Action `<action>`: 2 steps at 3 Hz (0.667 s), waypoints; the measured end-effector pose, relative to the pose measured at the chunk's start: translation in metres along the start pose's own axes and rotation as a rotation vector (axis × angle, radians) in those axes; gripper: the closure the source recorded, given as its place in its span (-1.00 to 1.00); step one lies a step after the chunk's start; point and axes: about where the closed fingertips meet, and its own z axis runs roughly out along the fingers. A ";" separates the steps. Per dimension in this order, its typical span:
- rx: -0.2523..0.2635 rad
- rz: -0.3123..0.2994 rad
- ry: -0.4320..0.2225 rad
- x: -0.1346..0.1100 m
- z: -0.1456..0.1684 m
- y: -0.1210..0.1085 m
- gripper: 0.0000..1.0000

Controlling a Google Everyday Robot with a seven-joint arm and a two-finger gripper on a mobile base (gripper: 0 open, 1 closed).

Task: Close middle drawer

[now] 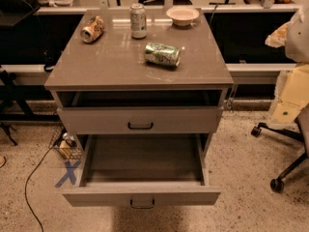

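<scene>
The middle drawer point(142, 195) is pulled far out from the grey-beige cabinet point(140, 71). It has a low flat front with a small black pull handle point(142, 203), and its long shallow box point(142, 161) is empty. Above it, the taller-fronted drawer point(140, 120) with the wider black handle stands slightly out. The lowest drawer is hidden beneath the open one. My gripper is only partly in view, a pale blocky shape at the right edge, well away from the drawer.
On the cabinet top lie a green can point(162, 54) and a tan can point(91, 29), beside an upright can point(138, 21) and a bowl point(182, 15). An office chair base point(280, 178) stands at the right. A blue tape X point(67, 173), a wire basket point(65, 146) and a cable lie at the left.
</scene>
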 end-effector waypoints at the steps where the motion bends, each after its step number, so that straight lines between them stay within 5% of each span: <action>1: 0.000 0.000 0.000 0.000 0.000 0.000 -1.00; 2: -0.053 0.065 -0.029 0.009 0.013 0.005 -1.00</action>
